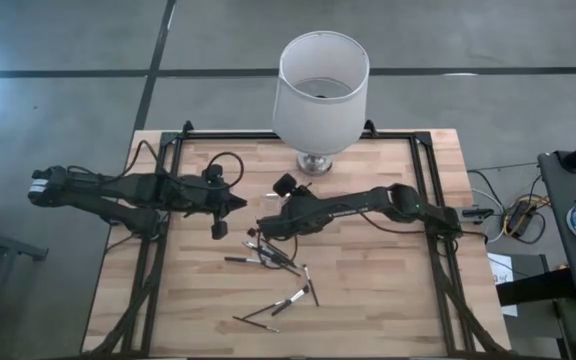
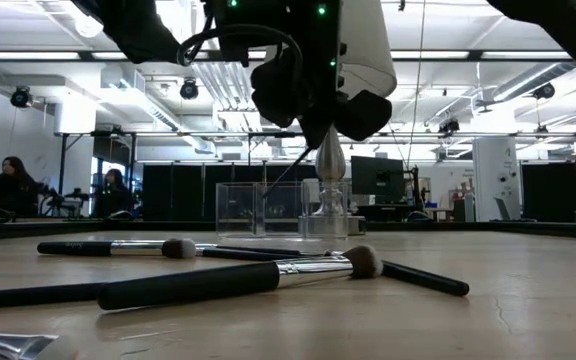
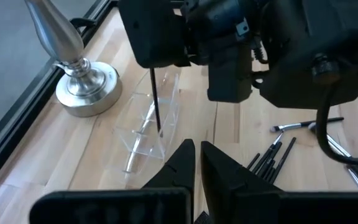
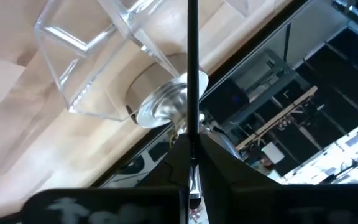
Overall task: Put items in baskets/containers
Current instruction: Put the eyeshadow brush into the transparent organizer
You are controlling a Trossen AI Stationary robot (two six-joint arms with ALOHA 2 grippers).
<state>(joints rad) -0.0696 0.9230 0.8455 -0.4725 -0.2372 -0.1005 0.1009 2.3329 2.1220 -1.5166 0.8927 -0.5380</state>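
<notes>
One thin dark brush point(image 4: 192, 74) slants down from the right gripper point(image 4: 191, 149) — fingers clamped on its handle — above the clear holder point(image 3: 149, 121) beside the lamp base point(image 3: 86, 87), while the left gripper point(image 3: 196, 163), fingers nearly together, hovers close by.

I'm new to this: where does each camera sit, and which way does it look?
High view: above the table, facing down at a slant; both arms show, left tool, right tool.
Low view: at tabletop height, facing level across loose brushes into the room; arms hang in from above.
Left wrist view: on the left arm, facing past its own tool at the right arm.
Right wrist view: on the right arm, facing along its held brush.
Shared: both wrist views show the clear holder and lamp base.
</notes>
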